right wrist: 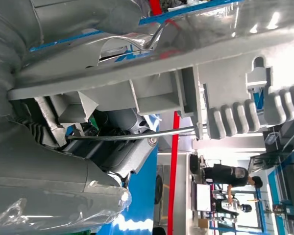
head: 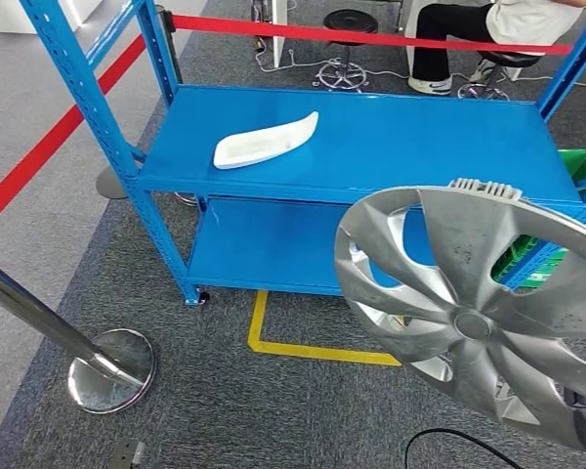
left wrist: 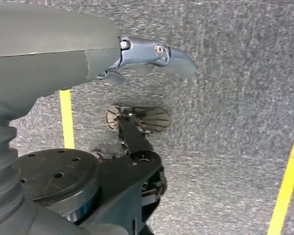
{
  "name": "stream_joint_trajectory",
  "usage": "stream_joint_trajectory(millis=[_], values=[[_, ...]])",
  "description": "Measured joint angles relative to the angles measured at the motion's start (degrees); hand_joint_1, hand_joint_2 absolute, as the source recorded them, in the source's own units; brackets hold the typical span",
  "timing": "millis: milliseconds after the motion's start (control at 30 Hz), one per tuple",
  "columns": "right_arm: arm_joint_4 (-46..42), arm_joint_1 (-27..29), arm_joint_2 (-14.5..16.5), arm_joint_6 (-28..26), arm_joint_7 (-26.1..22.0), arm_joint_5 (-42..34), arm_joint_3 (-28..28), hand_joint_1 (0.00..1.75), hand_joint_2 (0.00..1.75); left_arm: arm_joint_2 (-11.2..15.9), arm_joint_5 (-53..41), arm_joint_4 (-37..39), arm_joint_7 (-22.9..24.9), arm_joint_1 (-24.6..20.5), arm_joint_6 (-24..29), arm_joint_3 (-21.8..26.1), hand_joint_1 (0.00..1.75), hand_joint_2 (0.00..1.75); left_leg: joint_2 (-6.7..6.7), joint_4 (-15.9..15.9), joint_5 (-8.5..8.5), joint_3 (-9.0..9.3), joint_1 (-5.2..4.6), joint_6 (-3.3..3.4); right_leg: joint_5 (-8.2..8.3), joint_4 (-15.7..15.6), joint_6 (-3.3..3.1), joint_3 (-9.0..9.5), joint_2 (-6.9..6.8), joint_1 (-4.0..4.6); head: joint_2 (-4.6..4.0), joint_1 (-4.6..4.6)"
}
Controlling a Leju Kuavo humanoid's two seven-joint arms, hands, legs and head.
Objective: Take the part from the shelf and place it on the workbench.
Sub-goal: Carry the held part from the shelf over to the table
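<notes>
The left hand (left wrist: 153,54) hangs over grey carpet (left wrist: 230,122) marked with yellow floor tape (left wrist: 66,120). It holds nothing. The visible finger (left wrist: 175,56) is stretched out straight, with a second fingertip showing just beneath it, so the hand appears open.

The part, a silver hubcap (head: 481,313), is off the shelf and carried at the right hand, low on the robot's right side in the head view. In the right wrist view the right hand (right wrist: 112,142) sits directly behind the hubcap's (right wrist: 197,63) back face, with dark fingers tucked among the moulded ribs and against a thin wire ring (right wrist: 131,136) that runs across them. The grip reads as clamped on the hubcap, though the fingertips themselves are hidden by the plastic.

Condition of the hubcap: round, metallic silver, with broad swept spokes around a small centre disc and open gaps between the spokes. A row of pale ribbed clips stands along its upper rim. It is tilted, face towards the head camera. The back is plain grey plastic with square stiffening webs.

Beyond the held hubcap stands a blue shelf (head: 394,137), and a white curved tray (head: 264,144) lies on its top deck, well apart from the right hand. A green crate (head: 581,166) sits at the shelf's right end, just behind the hubcap's rim. A red barrier tape (head: 47,147) runs at far left. A seated person (head: 481,39) is behind the shelf.
</notes>
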Motion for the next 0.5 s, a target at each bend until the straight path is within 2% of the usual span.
stream_joint_trajectory(millis=[33, 67, 100, 133, 167, 200, 233, 300, 333, 367, 400, 433, 467, 500], values=[[0.04, -0.3, 0.04, -0.4, -0.6, 0.74, 0.17, 1.75, 1.75, 0.03, 0.21, 0.0, 0.03, -0.02, -0.01, 0.04, 0.0, 1.75, -0.03, 0.27, 0.45, -0.48, -0.07, -0.3, -0.71, -3.55, -0.14, 2.33, 0.08, 0.09, 0.0, -0.04], [0.13, -0.71, 0.11, -1.09, -1.52, 1.68, 0.55, 1.75, 1.75, 0.13, 0.51, 0.0, 0.05, -0.05, -0.08, 0.14, 0.0, 1.75, -0.05, 0.44, 0.88, -0.78, -0.12, -0.61, -1.58, -5.71, -0.34, 3.49, 0.17, 0.22, 0.0, 0.0], [0.34, -1.25, 0.19, -2.23, -2.7, 2.76, 1.34, 1.75, 1.75, 0.28, 0.8, 0.0, 0.09, -0.04, -0.22, 0.31, 0.0, 1.75, -0.04, 0.5, 1.34, -1.0, -0.11, -0.93, -1.75, -6.5, -0.65, 3.69, 0.24, 0.39, 0.0, 0.06], [0.76, -1.97, 0.24, -3.99, -4.06, 3.85, 2.66, 1.75, 1.75, 0.58, 1.1, 0.0, 0.17, -0.02, -0.44, 0.55, 0.0, 1.75, -0.04, 0.52, 1.7, -1.19, -0.02, -1.28, -1.36, -6.25, -1.16, 3.01, 0.22, 0.42, 0.0, 0.09], [1.33, -2.91, 0.23, -6.3, -5.36, 4.63, 4.45, 1.75, 1.75, 0.88, 1.33, 0.0, 0.29, 0.03, -0.72, 0.83, 0.0, 1.75, -0.04, 0.82, 1.26, -1.54, 0.1, -1.68, -0.83, -6.17, -1.68, 2.37, 0.19, 0.39, -0.01, 0.14], [2.0, -3.94, 0.1, -8.87, -6.51, 5.14, 6.6, 1.75, 1.75, 1.15, 1.47, 0.0, 0.43, 0.1, -0.97, 1.09, 0.0, 1.75, -0.05, 1.85, -0.28, -2.08, 0.21, -2.1, -0.16, -6.14, -2.24, 1.66, 0.15, 0.32, 0.0, -0.02], [2.67, -4.97, -0.09, -11.32, -7.49, 5.35, 8.8, 1.75, 1.75, 1.43, 1.58, 0.0, 0.56, 0.13, -1.17, 1.34, 0.0, 1.75, -0.07, 3.95, -2.88, -2.88, 0.3, -2.5, 0.62, -6.17, -2.66, 0.9, 0.1, 0.21, 0.0, -0.21], [3.7, -6.53, -0.68, -14.55, -8.8, 5.16, 12.57, 1.75, 1.75, 1.8, 1.64, 0.0, 0.55, 0.08, -1.35, 1.69, 0.0, 1.75, -0.08, 10.77, -8.87, -4.82, 0.4, -3.05, 2.14, -6.11, -3.0, -0.78, 0.29, 0.22, 0.0, -0.54], [4.1, -7.0, -0.99, -15.32, -9.25, 4.92, 14.08, 1.75, 1.75, 2.01, 1.64, 0.0, 0.38, 0.04, -1.15, 1.81, 0.0, 1.75, -0.07, 14.17, -10.33, -5.47, 0.43, -3.16, 2.87, -6.07, -2.96, -1.71, 0.45, 0.23, 0.0, -0.57], [4.44, -7.27, -1.3, -15.76, -9.59, 4.65, 15.3, 1.75, 1.75, 2.2, 1.59, 0.0, 0.15, 0.03, -0.75, 1.88, 0.0, 1.75, -0.07, 16.34, -10.31, -5.48, 0.44, -3.16, 3.56, -6.04, -2.87, -2.68, 0.65, 0.25, -0.01, -0.56], [4.69, -7.38, -1.59, -16.0, -9.84, 4.39, 16.28, 1.75, 1.75, 2.36, 1.48, 0.0, -0.08, 0.03, -0.23, 1.93, 0.0, 1.75, -0.09, 16.82, -9.06, -4.67, 0.44, -3.06, 4.21, -6.01, -2.77, -3.61, 0.85, 0.28, -0.01, -0.56], [4.88, -7.4, -1.85, -16.1, -10.02, 4.18, 17.02, 1.75, 1.75, 2.5, 1.31, 0.0, -0.27, 0.05, 0.32, 1.98, 0.0, 1.75, -0.22, 15.34, -7.23, -2.91, 0.43, -2.84, 4.88, -6.0, -2.65, -4.49, 1.11, 0.32, -0.01, -0.56], [4.99, -7.39, -2.09, -16.13, -10.13, 4.02, 17.55, 1.75, 1.75, 2.62, 1.14, 0.0, -0.38, 0.06, 0.74, 2.03, 0.0, 1.75, -0.8, 12.2, -5.78, -0.31, 0.43, -2.53, 5.51, -6.0, -2.52, -5.21, 1.43, 0.33, -0.01, -0.56], [5.05, -7.41, -2.31, -16.13, -10.21, 3.89, 17.96, 1.75, 1.75, 2.74, 0.94, 0.0, -0.44, 0.07, 1.12, 2.07, 0.0, 1.75, -1.94, 7.98, -5.22, 2.92, 0.4, -2.13, 6.08, -5.94, -2.35, -5.86, 1.83, 0.43, -0.01, -0.57]])
